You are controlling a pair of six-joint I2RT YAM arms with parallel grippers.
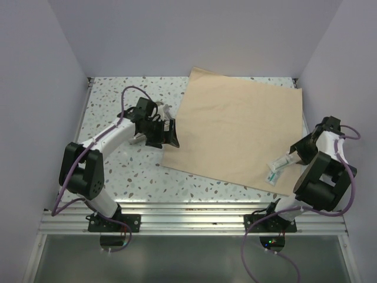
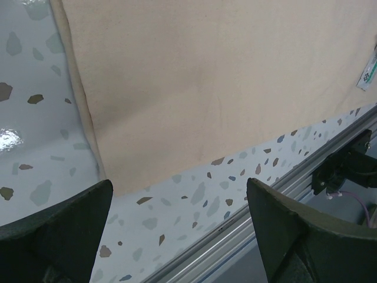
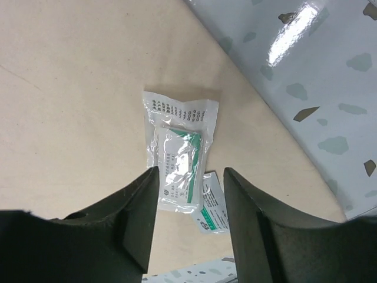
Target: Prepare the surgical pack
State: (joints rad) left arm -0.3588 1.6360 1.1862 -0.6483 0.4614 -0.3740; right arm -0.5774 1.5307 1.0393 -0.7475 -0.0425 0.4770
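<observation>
My right jaws (image 3: 190,177) hover low over the near right corner of the wrap sheet (image 1: 235,130), fingers set moderately apart. A gauze packet (image 3: 179,154) lies flat on the sheet with its near end in the gap between them. The left finger overlaps the packet's edge from my wrist view, the right finger stands clear of it, and I see no pinch on it. A second packet (image 3: 213,211) lies partly under the first, nearer the sheet's near edge, just beside the right finger's inner side. My left jaws (image 2: 179,188) are spread wide and hold nothing. They sit over bare desk (image 1: 132,177) just off the sheet's near left corner, pointing along its near edge, and I see no contact with the cloth. The sheet is a tan-beige square, opened flat, turned slightly askew to the desk's edges, with faint crease lines across it. Both packets are clear crinkled plastic. The upper one shows a white folded square inside with green print and a block of black lettering at its far end, and the lower one shows a green-and-white label. I count one sheet, two packets, and two sets of jaws.
</observation>
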